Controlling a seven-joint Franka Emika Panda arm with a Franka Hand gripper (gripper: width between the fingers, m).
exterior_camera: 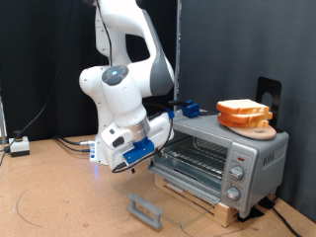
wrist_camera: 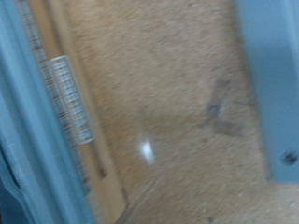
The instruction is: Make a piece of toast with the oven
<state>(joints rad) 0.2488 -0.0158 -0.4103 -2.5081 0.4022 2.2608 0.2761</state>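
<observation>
The silver-grey oven (exterior_camera: pixel 237 158) stands on a wooden board at the exterior view's right. Its glass door hangs open, with the grey bar handle (exterior_camera: pixel 144 209) low over the table, and the wire rack (exterior_camera: pixel 197 153) shows inside with nothing on it. A thick pile of bread slices (exterior_camera: pixel 243 114) rests on a round board on the oven's roof. No single piece of toast shows apart from that pile. My gripper (exterior_camera: pixel 122 168) hangs on the white-and-blue hand just left of the open oven front, above the table. Its fingers are too dark to read. The wrist view is blurred.
Brown cork tabletop (wrist_camera: pixel 177 103) fills the wrist view, with a wooden strip carrying a barcode label (wrist_camera: pixel 70 98) and blurred grey-blue shapes at both edges. A black stand (exterior_camera: pixel 269 94) rises behind the oven. Cables and a small white box (exterior_camera: pixel 18 148) lie at the exterior view's left.
</observation>
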